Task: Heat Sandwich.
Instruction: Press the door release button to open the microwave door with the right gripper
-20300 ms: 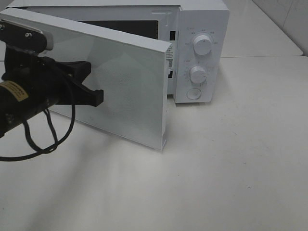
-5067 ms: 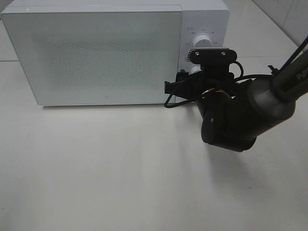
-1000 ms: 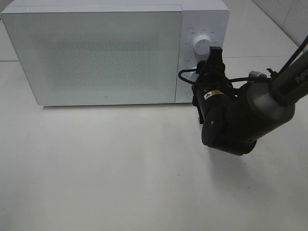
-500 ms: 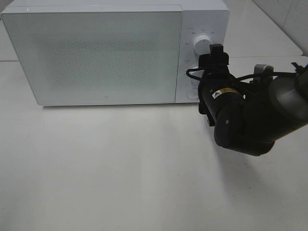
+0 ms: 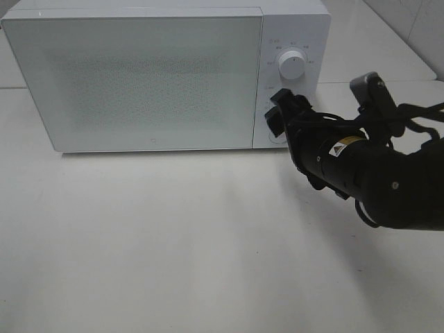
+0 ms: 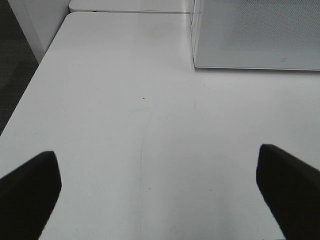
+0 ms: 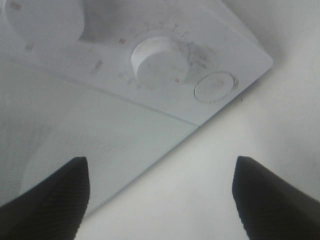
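The sandwich is out of view. The white microwave [image 5: 152, 83] stands at the back of the table with its door shut. My right gripper [image 5: 279, 114] hangs just in front of its control panel, by the lower knob [image 7: 159, 61], with the round button [image 7: 214, 87] beside that. In the right wrist view the right gripper [image 7: 160, 200] is open, with nothing between its black fingertips [image 7: 50, 200]. My left gripper [image 6: 160, 195] does not show in the exterior view. It is wide open over bare table, some way from the microwave's corner [image 6: 200, 60].
The upper knob [image 5: 292, 64] sits above the right gripper on the panel. My bulky black right arm [image 5: 374, 173] crosses the table's right side. In the left wrist view the table edge [image 6: 35, 70] drops off to dark floor.
My right arm has swung rightward and lower, and its wrist has turned. The gripper has backed a little off the lower knob with wider jaws. The microwave door stays shut.
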`<state>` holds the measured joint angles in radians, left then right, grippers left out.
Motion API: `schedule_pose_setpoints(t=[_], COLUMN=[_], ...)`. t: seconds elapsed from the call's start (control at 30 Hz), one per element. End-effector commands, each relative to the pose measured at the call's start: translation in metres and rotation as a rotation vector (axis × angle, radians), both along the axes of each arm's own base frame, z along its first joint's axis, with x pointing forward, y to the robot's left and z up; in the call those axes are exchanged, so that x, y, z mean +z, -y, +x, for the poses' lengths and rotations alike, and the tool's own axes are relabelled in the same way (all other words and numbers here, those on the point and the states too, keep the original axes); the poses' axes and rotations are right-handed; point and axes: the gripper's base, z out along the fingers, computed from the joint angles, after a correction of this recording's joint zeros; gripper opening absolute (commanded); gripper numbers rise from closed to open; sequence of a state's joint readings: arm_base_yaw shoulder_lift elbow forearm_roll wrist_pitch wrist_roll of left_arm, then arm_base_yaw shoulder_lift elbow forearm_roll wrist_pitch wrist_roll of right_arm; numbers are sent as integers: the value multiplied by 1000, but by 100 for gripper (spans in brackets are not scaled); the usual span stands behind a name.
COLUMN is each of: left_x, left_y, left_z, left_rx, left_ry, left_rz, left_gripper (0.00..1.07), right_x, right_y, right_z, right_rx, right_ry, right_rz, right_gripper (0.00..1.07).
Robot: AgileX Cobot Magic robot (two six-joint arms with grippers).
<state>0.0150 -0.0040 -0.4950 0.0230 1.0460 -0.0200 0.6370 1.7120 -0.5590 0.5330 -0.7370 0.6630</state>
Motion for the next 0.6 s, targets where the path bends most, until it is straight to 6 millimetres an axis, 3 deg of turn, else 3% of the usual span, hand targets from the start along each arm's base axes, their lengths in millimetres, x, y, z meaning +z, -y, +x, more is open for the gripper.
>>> schedule_pose_setpoints(t=[0.03, 0.4, 0.6], left_x=[0, 0, 0], left_y=[0, 0, 0], left_z=[-3, -3, -3], left_rx=[2, 2, 2], left_ry=[29, 29, 29], left_rz=[-1, -1, -1], left_gripper=[100, 100, 100], right_x=[8, 26, 52], right_y=[3, 30, 37], right_z=[-8, -30, -41], right_rx=[181, 539, 745], right_ry=[-52, -218, -331], right_rz=[-173, -512, -678], right_gripper=[76, 76, 76])
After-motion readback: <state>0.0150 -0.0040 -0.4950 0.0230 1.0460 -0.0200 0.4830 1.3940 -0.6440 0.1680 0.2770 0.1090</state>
